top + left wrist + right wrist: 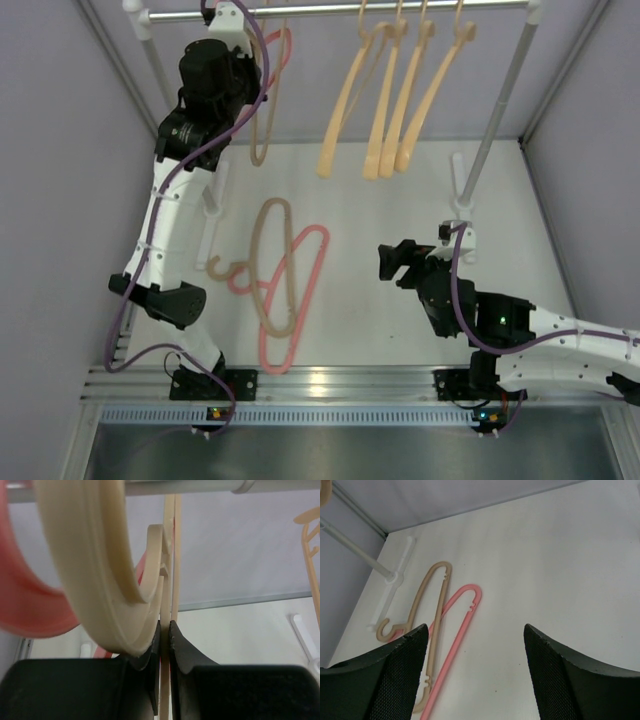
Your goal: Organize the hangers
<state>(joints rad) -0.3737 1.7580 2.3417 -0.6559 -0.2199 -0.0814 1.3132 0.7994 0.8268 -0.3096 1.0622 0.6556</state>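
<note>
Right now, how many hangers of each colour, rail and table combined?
peach-orange hangers: 4, all on the rail
pink hangers: 2, 1 up at the rail, 1 on the table
beige hangers: 2, 1 up at the rail, 1 on the table
Total: 8

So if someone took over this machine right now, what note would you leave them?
Left tool: shut on one beige hanger up at the rail; hook seating unclear.
Right tool: open, empty, above the table.
Done: four peach hangers on the rail, a pink hanger beside the left tool.
Left: second beige hanger and second pink hanger lying crossed on the table.
</note>
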